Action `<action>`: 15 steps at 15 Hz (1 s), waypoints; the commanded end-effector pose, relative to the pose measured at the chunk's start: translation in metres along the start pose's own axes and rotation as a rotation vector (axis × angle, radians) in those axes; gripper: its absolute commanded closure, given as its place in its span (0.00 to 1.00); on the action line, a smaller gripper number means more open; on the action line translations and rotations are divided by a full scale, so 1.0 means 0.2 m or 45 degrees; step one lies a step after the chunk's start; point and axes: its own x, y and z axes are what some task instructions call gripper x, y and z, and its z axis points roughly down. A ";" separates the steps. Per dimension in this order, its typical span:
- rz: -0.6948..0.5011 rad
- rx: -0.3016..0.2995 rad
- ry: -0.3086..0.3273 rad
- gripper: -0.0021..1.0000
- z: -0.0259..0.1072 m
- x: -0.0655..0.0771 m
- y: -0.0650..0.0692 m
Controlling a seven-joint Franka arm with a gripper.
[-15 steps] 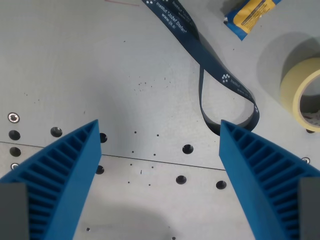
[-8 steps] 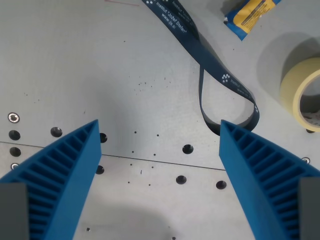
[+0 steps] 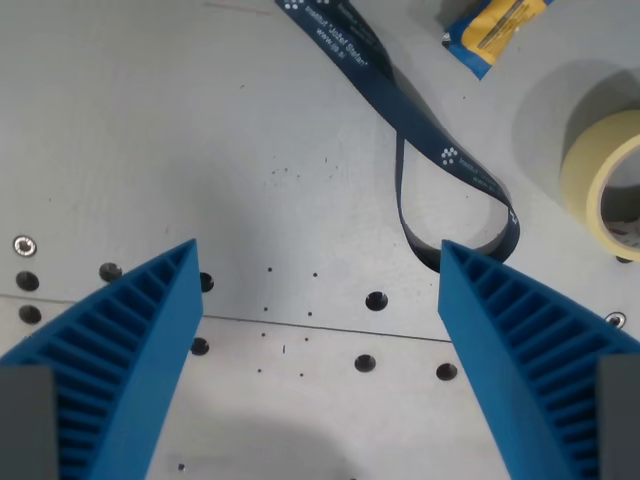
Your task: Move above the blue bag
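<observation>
The blue bag (image 3: pixel 492 30), blue with a yellow print, lies at the top edge toward the wrist view's right, partly cut off. My gripper (image 3: pixel 318 262) is open and empty over the grey perforated table (image 3: pixel 150 140), its two blue ribbed fingers (image 3: pixel 120 350) spread wide at the bottom. The bag is well beyond the fingertips, up and toward the wrist view's right.
A dark blue printed lanyard (image 3: pixel 420 140) runs from the top centre down to a loop beside the finger on the wrist view's right. A roll of beige tape (image 3: pixel 598 180) stands at the right edge. Screw holes (image 3: pixel 375 299) dot the table.
The whole scene has shifted slightly, so the camera has moved a little. The gripper stays open.
</observation>
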 end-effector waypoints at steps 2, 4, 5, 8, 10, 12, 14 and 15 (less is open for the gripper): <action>0.198 -0.018 0.043 0.00 0.06 0.03 0.05; 0.261 -0.022 0.049 0.00 0.10 0.04 0.08; 0.289 -0.024 0.054 0.00 0.12 0.05 0.09; 0.395 -0.026 0.060 0.00 0.19 0.07 0.14; 0.465 -0.028 0.069 0.00 0.23 0.09 0.18; 0.534 -0.026 0.072 0.00 0.28 0.11 0.22; 0.598 -0.020 0.070 0.00 0.33 0.13 0.27; 0.634 -0.017 0.070 0.00 0.35 0.14 0.29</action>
